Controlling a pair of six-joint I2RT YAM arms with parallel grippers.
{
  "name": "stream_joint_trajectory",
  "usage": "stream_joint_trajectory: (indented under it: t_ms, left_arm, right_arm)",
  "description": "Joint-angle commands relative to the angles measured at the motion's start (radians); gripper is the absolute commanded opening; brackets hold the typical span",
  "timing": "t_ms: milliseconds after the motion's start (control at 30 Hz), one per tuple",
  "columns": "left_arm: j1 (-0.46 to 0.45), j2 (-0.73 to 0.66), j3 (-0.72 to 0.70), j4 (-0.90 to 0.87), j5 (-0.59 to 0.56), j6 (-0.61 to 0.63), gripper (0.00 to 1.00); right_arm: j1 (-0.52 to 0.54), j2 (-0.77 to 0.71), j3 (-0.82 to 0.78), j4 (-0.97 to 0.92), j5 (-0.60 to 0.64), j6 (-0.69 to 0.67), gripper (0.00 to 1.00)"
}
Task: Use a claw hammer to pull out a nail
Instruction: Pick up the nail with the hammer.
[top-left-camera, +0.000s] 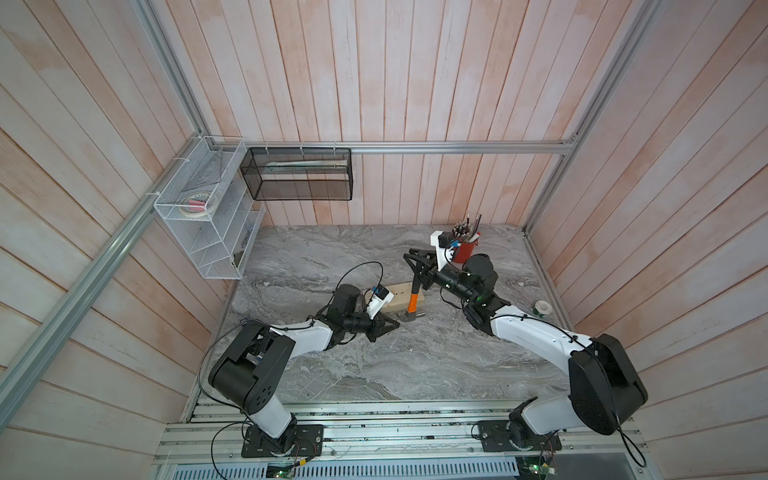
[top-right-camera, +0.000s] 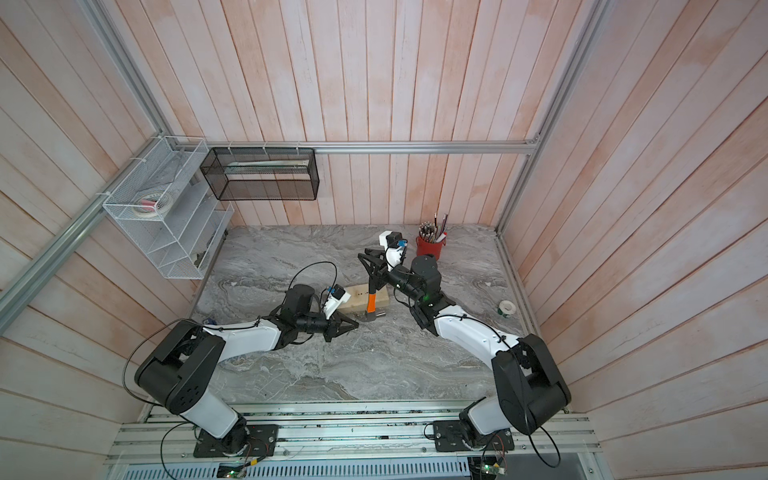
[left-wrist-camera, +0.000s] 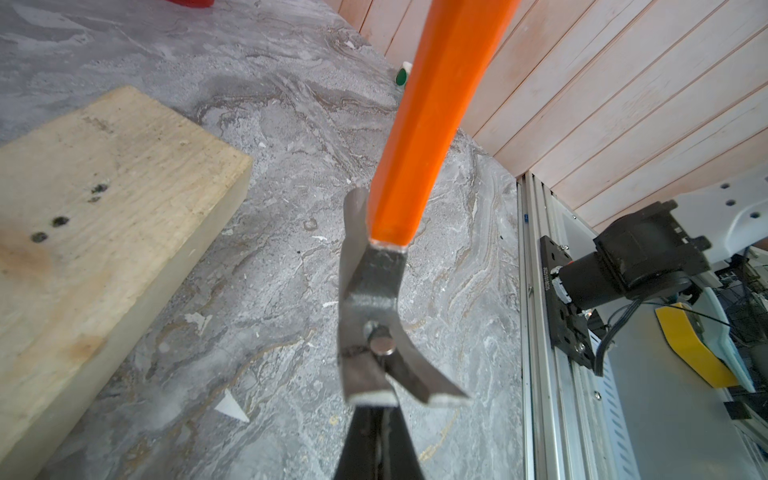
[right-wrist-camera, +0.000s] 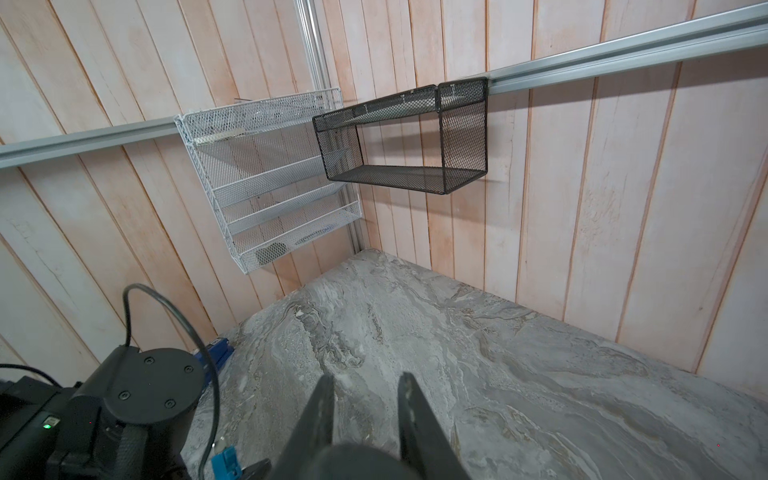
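**Hammer gripped, nail in the claw**

My right hand (top-left-camera: 419, 272) clamps the hammer (top-left-camera: 411, 305) by its black handle, head down beside the block (top-left-camera: 397, 293). My left hand (left-wrist-camera: 377, 415) is closed tight, its tips just behind the claw, where the nail (left-wrist-camera: 381, 345) sits.
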Motion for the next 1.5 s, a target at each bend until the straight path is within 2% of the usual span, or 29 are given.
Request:
stream_joint_trajectory:
  t_ms: [0, 167, 267, 467, 733, 900, 1067, 1233, 1467]
  left_arm:
    - [0.018, -0.001, 0.041, 0.042, 0.057, -0.059, 0.00]
    - [0.049, 0.006, 0.027, 0.098, 0.105, -0.106, 0.00]
    - [0.049, 0.014, 0.034, 0.076, 0.105, -0.097, 0.00]
    - [0.049, 0.055, 0.073, 0.009, 0.174, -0.100, 0.00]
    - [0.057, 0.085, 0.086, -0.005, 0.166, -0.150, 0.00]
    - [0.059, 0.109, 0.106, -0.034, 0.152, -0.164, 0.00]
    - [0.059, 0.116, 0.112, -0.033, 0.158, -0.177, 0.00]
    - [0.071, 0.119, 0.110, -0.017, 0.175, -0.198, 0.00]
    - [0.077, 0.130, 0.128, -0.067, 0.200, -0.184, 0.00]
  right_arm:
    - [-0.003, 0.016, 0.004, 0.004, 0.077, -0.134, 0.00]
    - [-0.007, 0.020, -0.056, 0.075, 0.066, -0.169, 0.00]
    - [-0.005, 0.034, -0.093, 0.127, 0.054, -0.189, 0.00]
    - [-0.003, 0.064, -0.144, 0.235, 0.010, -0.220, 0.00]
    - [0.014, 0.083, -0.181, 0.313, 0.010, -0.253, 0.00]
    - [0.055, 0.094, -0.189, 0.288, 0.109, -0.319, 0.00]
    - [0.066, 0.106, -0.193, 0.280, 0.166, -0.327, 0.00]
    - [0.068, 0.115, -0.197, 0.279, 0.164, -0.341, 0.00]
    - [0.081, 0.128, -0.190, 0.233, 0.125, -0.434, 0.00]
